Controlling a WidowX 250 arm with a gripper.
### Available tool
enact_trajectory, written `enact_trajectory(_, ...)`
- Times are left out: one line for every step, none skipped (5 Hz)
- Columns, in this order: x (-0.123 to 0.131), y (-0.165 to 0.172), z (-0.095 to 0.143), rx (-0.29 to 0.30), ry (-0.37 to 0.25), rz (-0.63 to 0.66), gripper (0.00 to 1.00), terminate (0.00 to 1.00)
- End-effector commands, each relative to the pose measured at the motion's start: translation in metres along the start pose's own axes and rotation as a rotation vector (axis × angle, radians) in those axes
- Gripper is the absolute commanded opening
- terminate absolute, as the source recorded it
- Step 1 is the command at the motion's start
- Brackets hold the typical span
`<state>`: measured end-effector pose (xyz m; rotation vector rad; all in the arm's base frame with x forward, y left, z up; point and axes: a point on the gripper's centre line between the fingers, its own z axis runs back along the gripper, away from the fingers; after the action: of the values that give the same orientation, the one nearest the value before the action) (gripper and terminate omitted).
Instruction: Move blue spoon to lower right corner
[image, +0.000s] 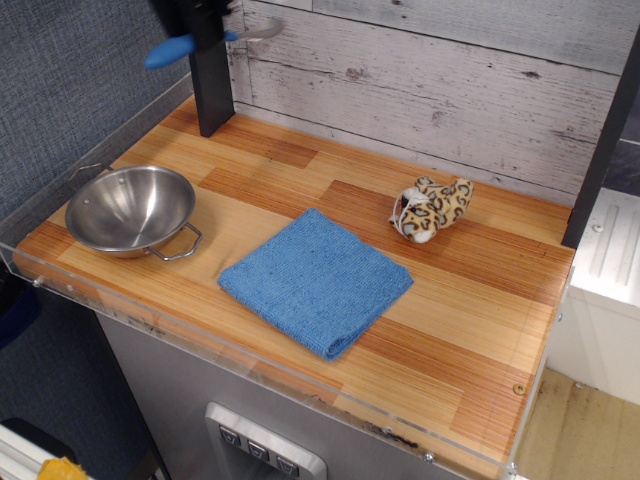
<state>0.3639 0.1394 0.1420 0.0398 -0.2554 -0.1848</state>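
The blue spoon (168, 50) hangs high above the table's far left corner, roughly level, its ribbed blue handle pointing left and its silver bowl (262, 30) pointing right. My gripper (204, 30) is at the top edge of the view, mostly cut off, and is shut on the spoon's middle. The lower right corner (500, 405) of the striped wooden tabletop, with a small screw (518, 389) and a clear acrylic rim, is far from the gripper, across the table.
A steel bowl (131, 209) sits at the left front. A folded blue cloth (315, 280) lies mid-table. A spotted plush toy (430, 209) lies at the right back. A black post (212, 90) stands at the far left corner, against the plank wall.
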Motion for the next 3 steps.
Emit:
enact_trajectory(-0.004,-0.061,0.050,-0.020,-0.093,-0.105,0.00,0.00)
enact_trajectory(-0.021,-0.091,0.055,-0.062,-0.092,-0.159,0.00,0.00)
enact_trajectory(-0.039,-0.115,0.055,-0.092,-0.080,-0.215,0.00,0.00)
